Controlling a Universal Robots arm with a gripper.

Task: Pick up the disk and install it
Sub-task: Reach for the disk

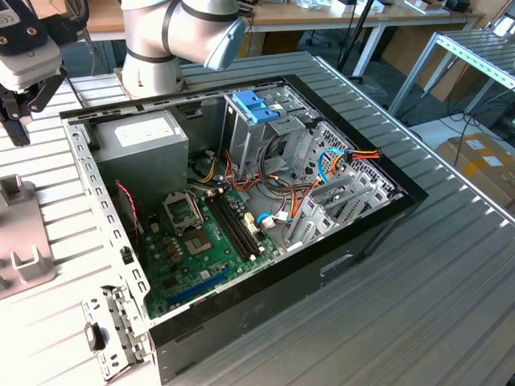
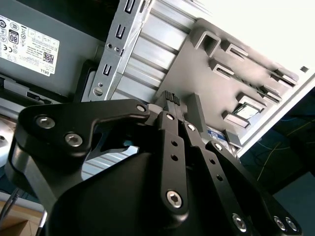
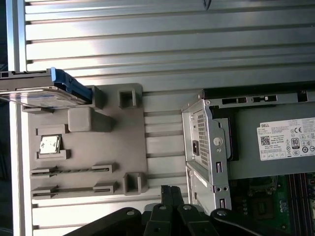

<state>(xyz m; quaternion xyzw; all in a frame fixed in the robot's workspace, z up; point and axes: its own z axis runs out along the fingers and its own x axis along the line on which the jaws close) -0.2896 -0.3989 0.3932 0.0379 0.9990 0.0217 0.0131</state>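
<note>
Claw (image 3: 170, 191) is pressed together w/ nothing between the tips (image 2: 170, 96). In the first wrist view it hangs beside the grey plate (image 3: 106, 147), near the plate edge that faces the PC case (image 3: 209, 147). The disk (image 3: 39, 93) sits at the opposite end of that plate, apart from the claw, blue tab (bright against the grey) pointing inward across the plate. A small chip (image 3: 49, 144) lies in a plate slot near the disk.

In the exterior view the claw (image 1: 18, 112) is at the exterior view's left, above the slatted worktop (image 1: 451, 305) and outside the case, which lies open. Inside it: PSU (image 1: 143, 138), mobo (image 1: 201, 245), and a pale blue bracket (image 1: 253, 104) atop the drive cage.
</note>
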